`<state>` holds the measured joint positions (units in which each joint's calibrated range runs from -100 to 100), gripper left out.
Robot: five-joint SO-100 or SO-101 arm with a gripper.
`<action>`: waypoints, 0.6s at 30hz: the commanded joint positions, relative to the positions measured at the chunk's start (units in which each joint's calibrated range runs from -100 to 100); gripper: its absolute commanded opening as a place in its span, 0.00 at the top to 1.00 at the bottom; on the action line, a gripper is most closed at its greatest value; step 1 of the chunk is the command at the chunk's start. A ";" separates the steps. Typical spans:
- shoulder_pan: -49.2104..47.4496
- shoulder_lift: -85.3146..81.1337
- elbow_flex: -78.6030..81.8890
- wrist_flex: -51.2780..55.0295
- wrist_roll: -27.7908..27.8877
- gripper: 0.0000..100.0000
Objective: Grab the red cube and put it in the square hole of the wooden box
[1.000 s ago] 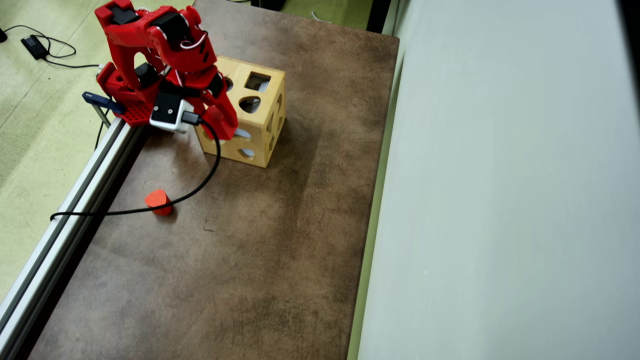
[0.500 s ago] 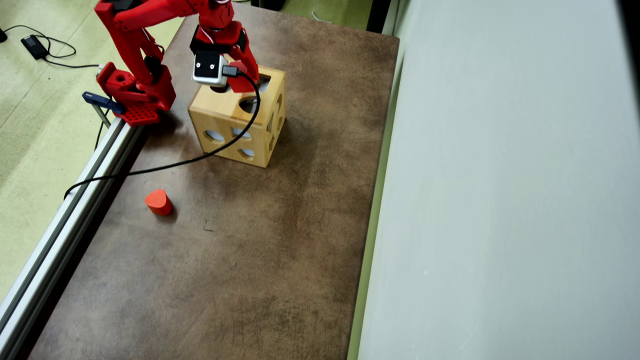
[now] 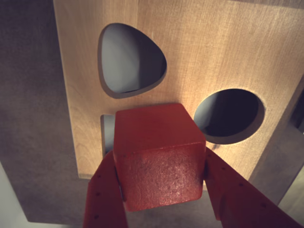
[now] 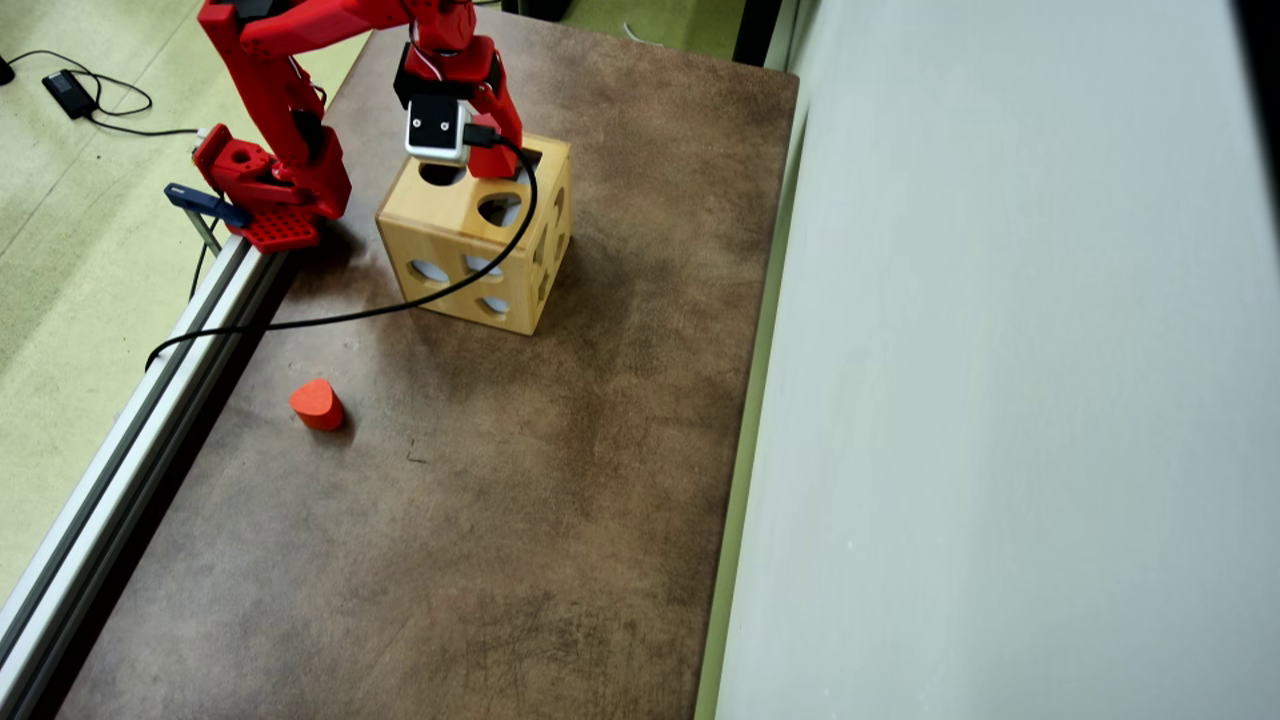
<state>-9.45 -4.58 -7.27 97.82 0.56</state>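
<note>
Gripper point(image 3: 161, 190) clamping the red cube point(image 3: 159, 159) between both fingers, jaws closed on its sides. Hanging just above the wooden box point(image 3: 223, 52) top face, covering most of the square hole point(image 3: 107, 133). Beyond: teardrop cut-out point(image 3: 130, 59), round cut-out point(image 3: 232, 114). Rounded red block point(image 4: 317, 403) lying well apart on the table point(image 4: 560, 480).

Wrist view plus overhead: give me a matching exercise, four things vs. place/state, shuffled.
Things:
1. red cube
2. round hole
3. red rounded block
4. square hole

States:
A. lying alone on the table
B. mostly hidden behind the cube in the wrist view
C. clamped between the gripper fingers
D. open, right of the cube in the wrist view

Pairs: 1-C, 2-D, 3-A, 4-B
</note>
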 commanded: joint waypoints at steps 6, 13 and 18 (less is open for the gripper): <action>-0.36 7.34 -8.92 0.25 -0.20 0.98; -2.29 11.07 -11.16 0.25 -1.61 0.98; -4.81 11.50 -11.16 0.33 -1.81 0.98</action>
<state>-12.90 7.03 -17.92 97.82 -0.95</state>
